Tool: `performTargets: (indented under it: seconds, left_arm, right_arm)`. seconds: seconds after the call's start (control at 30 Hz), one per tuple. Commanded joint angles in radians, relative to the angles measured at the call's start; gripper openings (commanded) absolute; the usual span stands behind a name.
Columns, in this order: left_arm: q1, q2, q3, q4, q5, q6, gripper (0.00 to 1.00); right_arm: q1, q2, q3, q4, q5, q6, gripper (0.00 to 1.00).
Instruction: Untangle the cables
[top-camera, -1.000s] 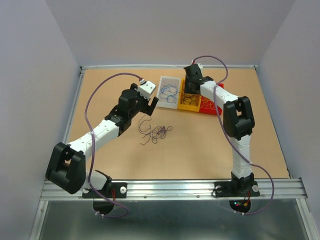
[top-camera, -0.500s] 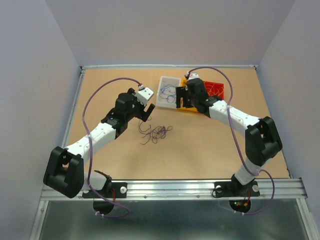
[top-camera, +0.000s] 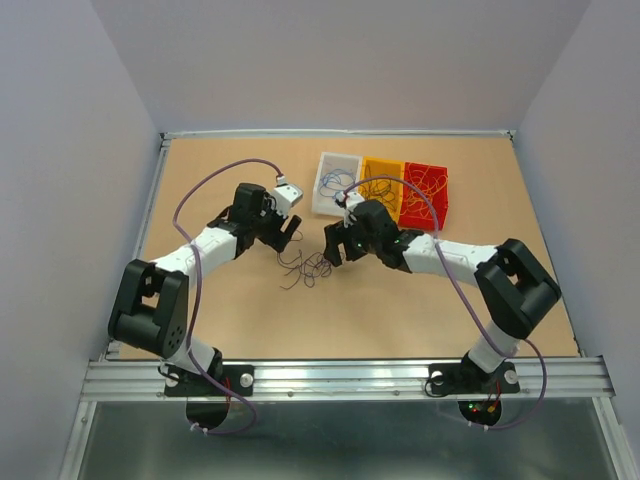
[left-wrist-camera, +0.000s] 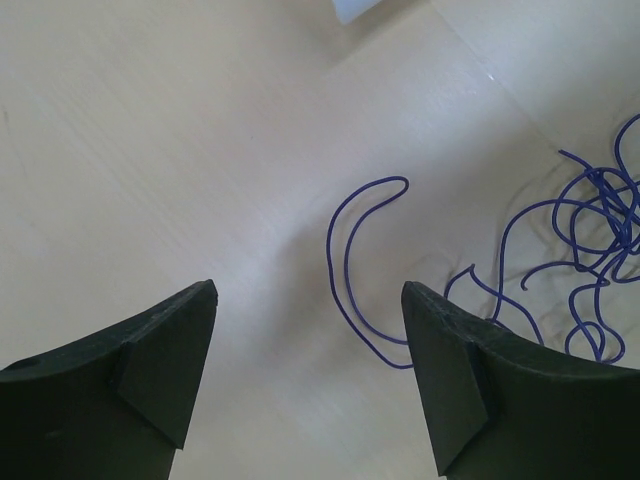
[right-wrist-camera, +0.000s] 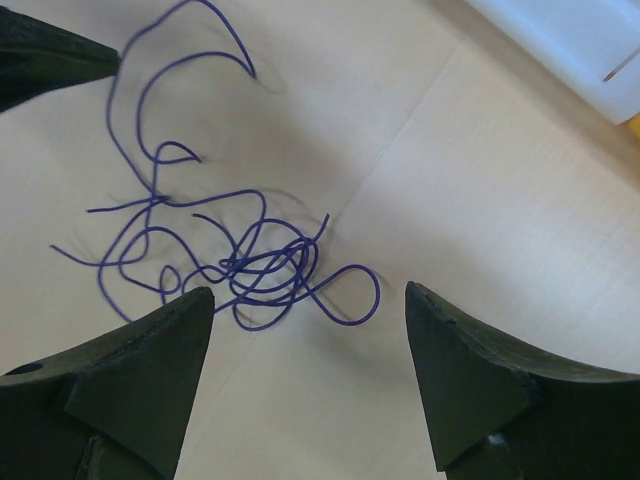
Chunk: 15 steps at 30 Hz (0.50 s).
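A small tangle of thin dark purple cables (top-camera: 312, 265) lies on the tabletop between my two grippers. My left gripper (top-camera: 288, 232) hovers open just up and left of it. In the left wrist view this gripper (left-wrist-camera: 308, 290) holds nothing. A loose curl of cable (left-wrist-camera: 345, 265) lies on the table just beyond the gap between its fingers, with the knot (left-wrist-camera: 590, 250) to the right. My right gripper (top-camera: 331, 245) stands open at the tangle's right edge. In the right wrist view it (right-wrist-camera: 308, 290) is empty, and the knot (right-wrist-camera: 250, 265) lies just ahead of its left finger.
Three trays stand in a row behind the tangle: a white tray (top-camera: 325, 205) with blue wires, a yellow tray (top-camera: 368, 165) and a red tray (top-camera: 444, 190) with orange wires. The white tray's corner (right-wrist-camera: 570, 40) shows in the right wrist view.
The right arm swung from over the trays down to the tangle's right side and its jaws opened wider. The left gripper drew back and lowered beside the tangle's left.
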Motion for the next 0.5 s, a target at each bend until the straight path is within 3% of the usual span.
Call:
performTargets:
  seconds: [0.0,0.2,0.37,0.47]
  left_arm:
    - [0.008,0.039,0.063,-0.023,0.073,0.016,0.83]
    - [0.006,0.101,0.089,-0.052,0.08,0.018,0.65]
    - [0.006,0.161,0.134,-0.087,0.12,0.024,0.47]
    - [0.006,0.19,0.153,-0.106,0.148,0.029,0.34]
  right_arm:
    - [0.033,0.07,0.048,0.076,-0.017,-0.01,0.82]
    - [0.045,0.118,0.056,0.073,0.011,-0.025,0.82]
    - [0.045,0.124,0.033,0.073,-0.029,-0.03,0.59]
    - [0.045,0.111,0.022,0.075,-0.024,-0.028,0.31]
